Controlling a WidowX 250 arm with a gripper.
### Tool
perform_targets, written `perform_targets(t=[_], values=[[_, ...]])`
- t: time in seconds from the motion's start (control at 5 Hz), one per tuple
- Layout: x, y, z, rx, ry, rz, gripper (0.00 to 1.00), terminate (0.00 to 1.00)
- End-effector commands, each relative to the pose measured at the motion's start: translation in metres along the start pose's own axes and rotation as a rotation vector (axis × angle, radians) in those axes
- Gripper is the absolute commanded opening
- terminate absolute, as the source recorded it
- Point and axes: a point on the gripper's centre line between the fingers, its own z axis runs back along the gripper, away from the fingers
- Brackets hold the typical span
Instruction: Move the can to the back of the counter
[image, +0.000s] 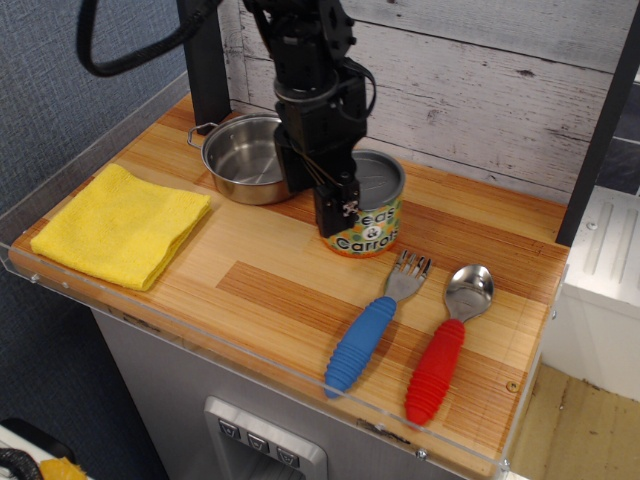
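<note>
The can (371, 212) is a short tin with a grey lid and a yellow dotted label. It stands upright on the wooden counter (250, 290), just right of the steel pot and near the back wall. My black gripper (345, 205) reaches down from above and is shut on the can's left side. Its near finger (337, 210) covers the start of the label. The far finger is hidden behind the can and the arm.
A shiny steel two-handled pot (243, 158) stands at the back left, close to the can. A folded yellow cloth (120, 224) lies at the left. A blue-handled fork (372, 326) and a red-handled spoon (448, 342) lie at the front right. The plank wall (480, 90) rises behind.
</note>
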Motion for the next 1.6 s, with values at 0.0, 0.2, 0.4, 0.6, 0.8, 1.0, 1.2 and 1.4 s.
perform_targets(t=[0.0,0.2,0.4,0.6,0.8,1.0,1.2,1.4], values=[[0.028,0.009,0.02,0.013,-0.118,-0.016,1.0,0.0],[0.039,0.007,0.019,0.024,-0.149,-0.007,1.0,0.0],[0.051,0.006,0.019,0.016,-0.164,-0.026,1.0,0.0],[0.059,0.004,0.019,0.007,-0.195,-0.023,1.0,0.0],[0.068,0.002,0.018,-0.004,-0.214,-0.027,1.0,0.0],[0.075,-0.003,0.019,-0.01,-0.223,-0.032,1.0,0.0],[0.077,-0.008,0.023,-0.016,-0.237,-0.035,1.0,0.0],[0.074,-0.01,0.035,-0.006,-0.259,-0.01,1.0,0.0]])
